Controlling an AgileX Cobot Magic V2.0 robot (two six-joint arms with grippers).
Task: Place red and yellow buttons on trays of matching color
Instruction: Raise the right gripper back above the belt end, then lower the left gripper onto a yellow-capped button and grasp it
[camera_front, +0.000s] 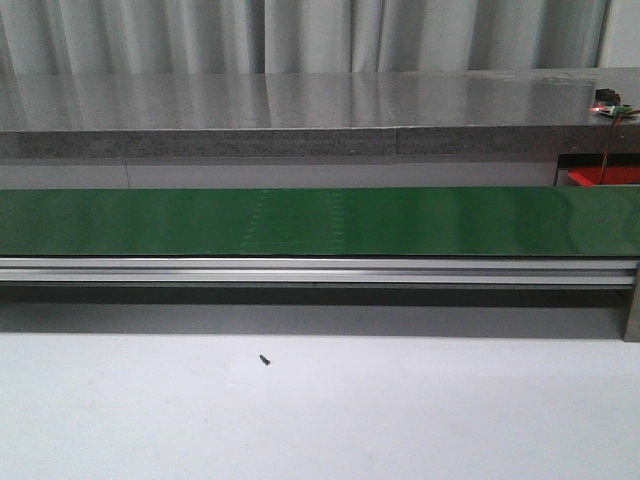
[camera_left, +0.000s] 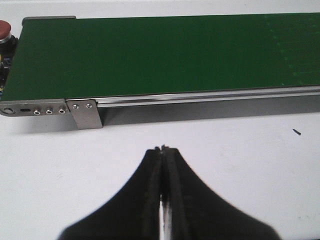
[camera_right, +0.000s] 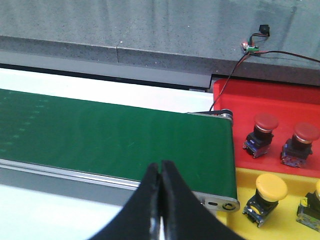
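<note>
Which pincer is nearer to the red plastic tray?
Right. The right pincer hovers near the red plastic tray; the left pincer is at the belt's opposite end.

Closed left tool (camera_left: 163, 150) over white table (camera_left: 240, 150), green belt (camera_left: 165, 55) beyond

Green belt (camera_front: 320, 220), red tray (camera_right: 260, 97), yellow tray (camera_right: 240, 220), black pincer (camera_right: 161, 167)

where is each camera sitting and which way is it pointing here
Front view: looks forward over the white table at the long green conveyor belt; no arm shows.
Left wrist view: on the left arm, facing one belt end and a red-capped push button beside it; shut left gripper shows.
Right wrist view: on the right arm, facing the other end, red tray and yellow tray holding matching buttons; shut right gripper shows.
Shared: the belt appears in all three.
</note>
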